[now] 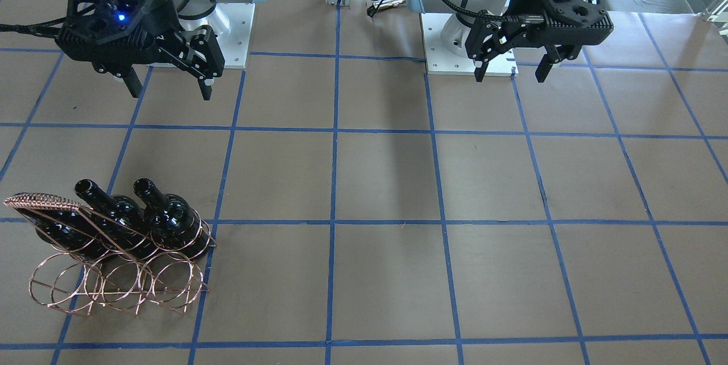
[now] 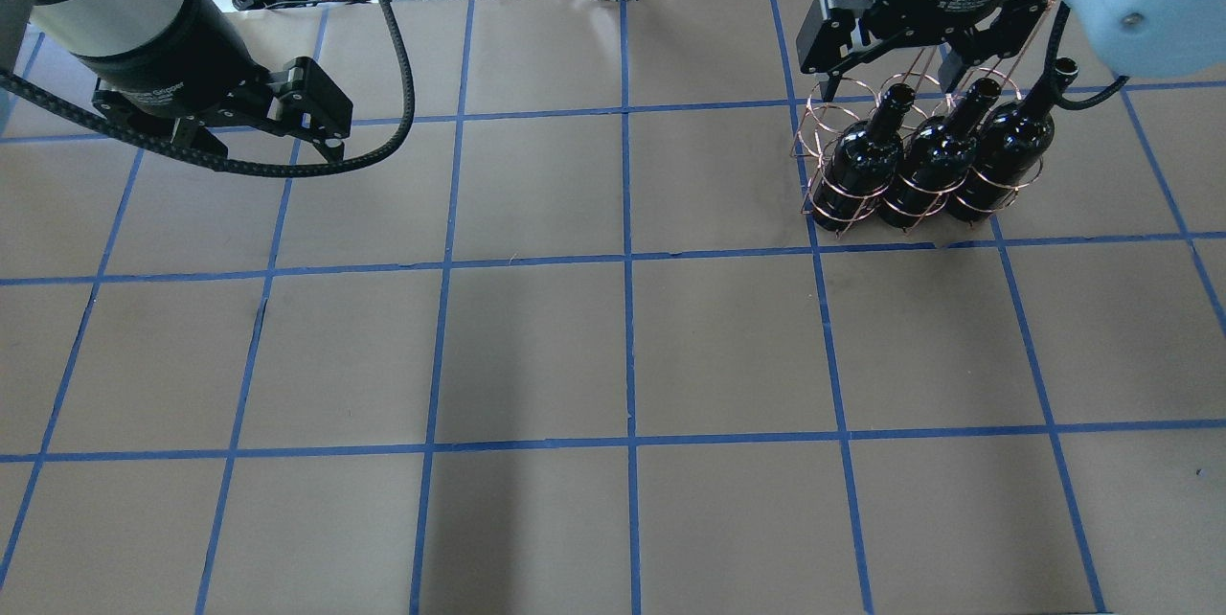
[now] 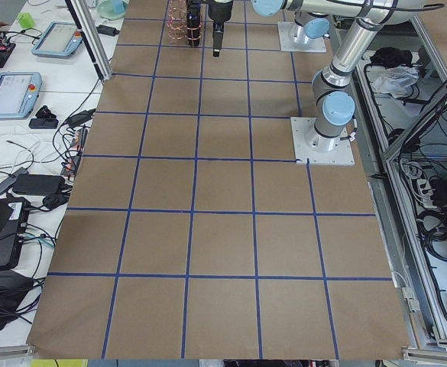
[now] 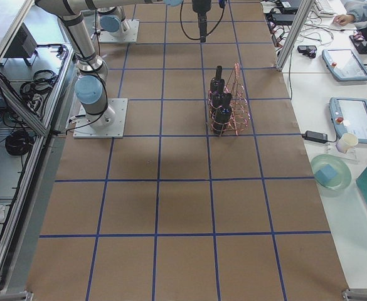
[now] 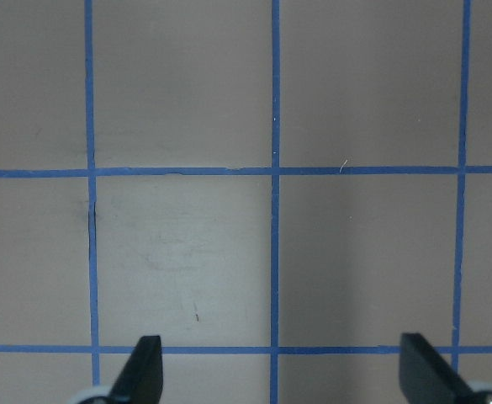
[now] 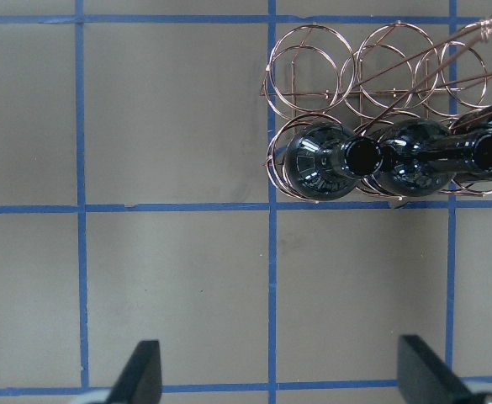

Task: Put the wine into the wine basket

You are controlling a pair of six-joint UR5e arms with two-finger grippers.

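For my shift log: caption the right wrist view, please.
Black wine bottles fill one row of the copper wire basket, other row empty; open right gripper hovers alongside.

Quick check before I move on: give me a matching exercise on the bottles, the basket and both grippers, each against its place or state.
Things:
1. wine bottles
2. wine basket
3. left gripper
4. right gripper

States:
A. open, over bare table, away from the basket
B. copper wire, operator-side row of rings empty
C. open, at the basket's end of the table
D. black, standing in the robot-side rings

Pairs: 1-D, 2-B, 3-A, 4-C
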